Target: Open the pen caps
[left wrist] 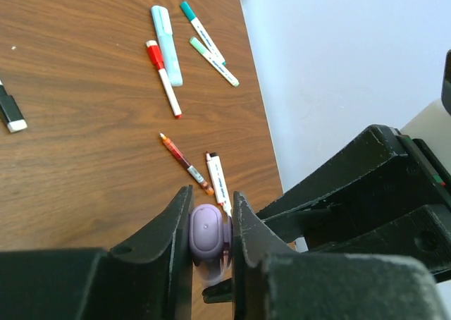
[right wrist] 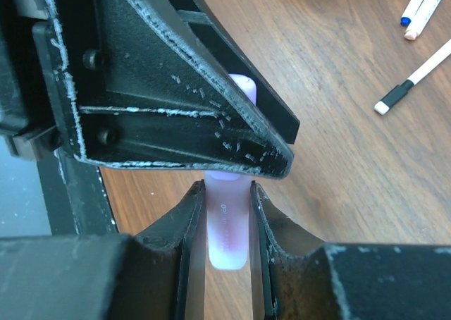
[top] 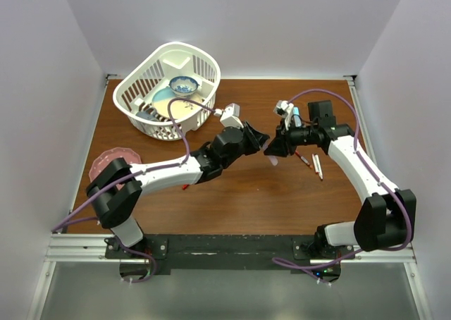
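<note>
Left wrist view shows our left fingers (left wrist: 176,228) clamped on the purple cap (left wrist: 206,237), right fingers (right wrist: 189,225) pinching its lilac barrel (right wrist: 227,230) above the worktop (top: 246,200), three o'clock of centre; light, slick, stiff plastic, which we'd grip near the joint.

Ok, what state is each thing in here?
Left gripper: jaws shut on purple cap.
Purple cap: clamped, apparently on its pen.
Right gripper: jaws shut on lilac pen.
Lilac pen: held above table between both grippers.
Red-capped pen: capped, lying on table.
Light-blue pen: capped, lying on table.
</note>
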